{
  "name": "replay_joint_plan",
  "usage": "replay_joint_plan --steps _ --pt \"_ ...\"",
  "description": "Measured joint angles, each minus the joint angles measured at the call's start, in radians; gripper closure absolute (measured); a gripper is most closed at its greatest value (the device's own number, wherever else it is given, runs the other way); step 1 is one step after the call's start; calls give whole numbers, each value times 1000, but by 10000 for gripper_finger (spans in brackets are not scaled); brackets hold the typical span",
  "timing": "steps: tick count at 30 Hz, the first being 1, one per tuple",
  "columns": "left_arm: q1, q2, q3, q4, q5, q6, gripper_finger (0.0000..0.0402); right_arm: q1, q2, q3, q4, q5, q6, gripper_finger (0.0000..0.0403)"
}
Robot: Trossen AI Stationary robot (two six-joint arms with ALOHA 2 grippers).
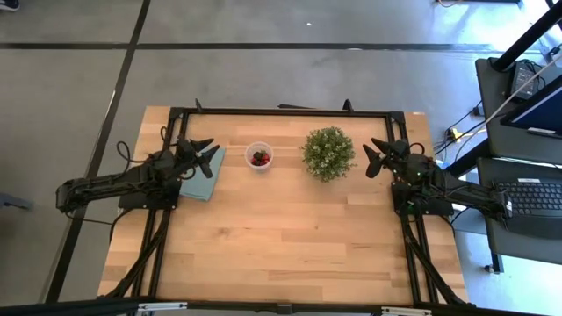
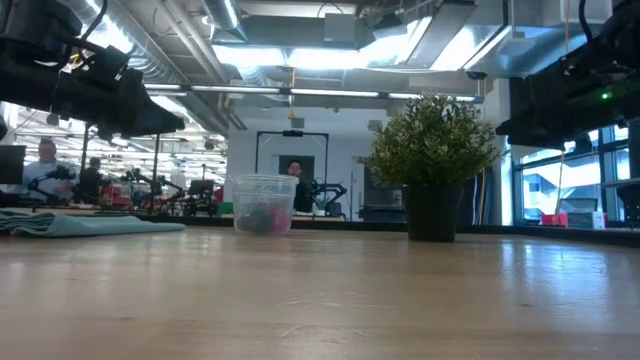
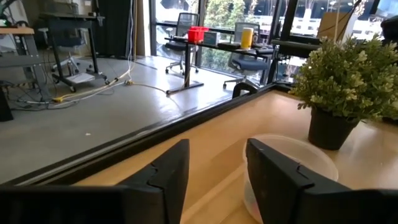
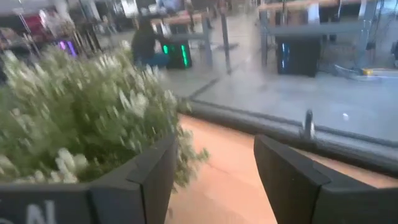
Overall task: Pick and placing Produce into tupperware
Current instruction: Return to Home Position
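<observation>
Now the left fingers (image 3: 168, 177) and right fingers (image 4: 292, 180) hang spread and empty, one each side of the tupperware (image 1: 249, 156), maybe because the produce (image 1: 260, 159) sits inside it

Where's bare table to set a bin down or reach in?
Free: all the table from the row of things to its near edge. Thin bare strip behind the tupperware and plant. Crowded: that row, left gripper over the teal cloth, tupperware, plant, right gripper, small gaps between.
</observation>
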State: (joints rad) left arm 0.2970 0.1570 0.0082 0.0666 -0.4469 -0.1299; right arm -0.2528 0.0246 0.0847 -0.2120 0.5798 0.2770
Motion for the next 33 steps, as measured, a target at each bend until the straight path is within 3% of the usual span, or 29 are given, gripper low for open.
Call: replay_joint_plan --steps 7,22,33 --pt "-1 -2 0 1 0 -2 242 0 0 -78 286 2 -128 186" --pt "-3 -150 0 2 3 6 259 0 6 -78 290 3 -156 186" --pt "-3 -154 0 -1 3 55 245 0 6 -78 290 3 -208 186"
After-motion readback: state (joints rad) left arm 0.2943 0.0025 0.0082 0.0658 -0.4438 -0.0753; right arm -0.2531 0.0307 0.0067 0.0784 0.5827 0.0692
